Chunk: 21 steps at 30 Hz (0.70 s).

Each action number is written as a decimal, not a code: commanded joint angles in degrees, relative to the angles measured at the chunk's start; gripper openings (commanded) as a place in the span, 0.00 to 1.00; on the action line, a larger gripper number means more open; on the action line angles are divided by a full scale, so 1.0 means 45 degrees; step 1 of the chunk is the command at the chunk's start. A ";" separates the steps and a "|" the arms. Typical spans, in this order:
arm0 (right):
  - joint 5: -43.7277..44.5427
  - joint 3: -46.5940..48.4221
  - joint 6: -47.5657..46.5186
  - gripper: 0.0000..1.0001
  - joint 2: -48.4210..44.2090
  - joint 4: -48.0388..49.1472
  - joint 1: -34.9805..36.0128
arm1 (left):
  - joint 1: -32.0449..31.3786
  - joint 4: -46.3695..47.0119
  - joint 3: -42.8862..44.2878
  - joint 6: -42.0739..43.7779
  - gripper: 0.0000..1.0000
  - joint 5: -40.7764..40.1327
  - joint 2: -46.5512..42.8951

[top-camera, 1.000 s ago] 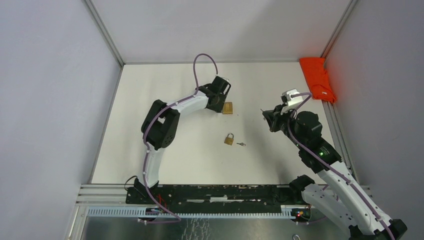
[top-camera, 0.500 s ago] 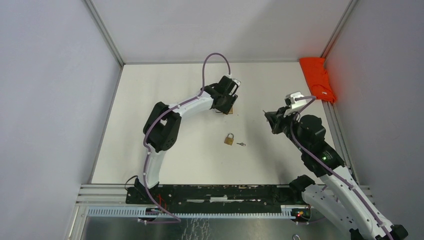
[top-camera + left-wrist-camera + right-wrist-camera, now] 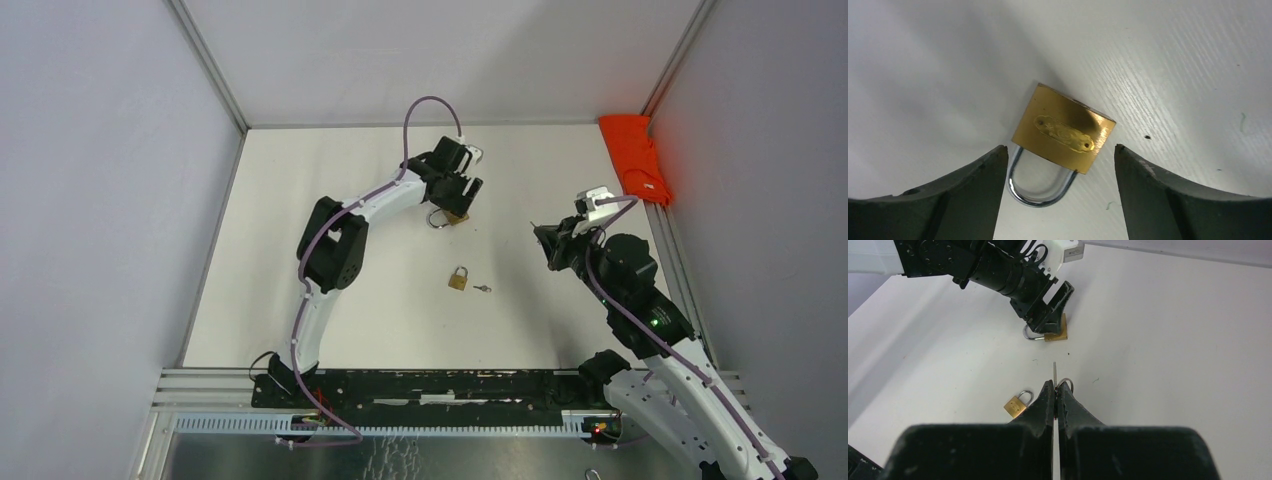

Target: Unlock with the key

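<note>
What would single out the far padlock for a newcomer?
On the far half of the white table, under the left gripper, a brass padlock lies flat between its open jaws. The other padlock, mid-table, has a loose key beside it.

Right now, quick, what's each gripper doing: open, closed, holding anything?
Left gripper: open over a padlock, holding nothing.
Right gripper: closed on a key.

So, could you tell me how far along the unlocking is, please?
Done: the right gripper is pinching a key. In hand: the open left gripper straddles the brass padlock, flat on the table, ungripped. Left: grip it, insert the key, turn; its shackle looks closed.
</note>
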 commanded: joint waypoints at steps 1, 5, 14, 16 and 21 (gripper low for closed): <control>0.0177 0.0539 -0.0161 0.00 0.0037 0.0343 -0.0029 | -0.0069 -0.0150 0.0236 -0.2047 0.83 0.0900 -0.0297; 0.0066 0.0559 -0.0245 0.00 0.0080 0.0462 -0.0026 | -0.0295 -0.0279 -0.0231 -0.2872 0.82 0.0622 -0.0459; 0.0118 0.0442 -0.0343 0.00 -0.0054 0.0437 -0.0036 | -0.0769 -0.0743 -0.0342 -0.3611 0.79 -0.1097 -0.0333; 0.0186 0.0481 -0.0375 0.00 -0.0097 0.0340 -0.0028 | -0.0756 -0.0803 -0.0385 -0.3637 0.79 -0.1378 -0.0307; 0.0204 0.0501 -0.0416 0.00 -0.0234 0.0309 -0.0033 | -0.0689 -0.0401 -0.1019 -0.3824 0.81 -0.2184 -0.0519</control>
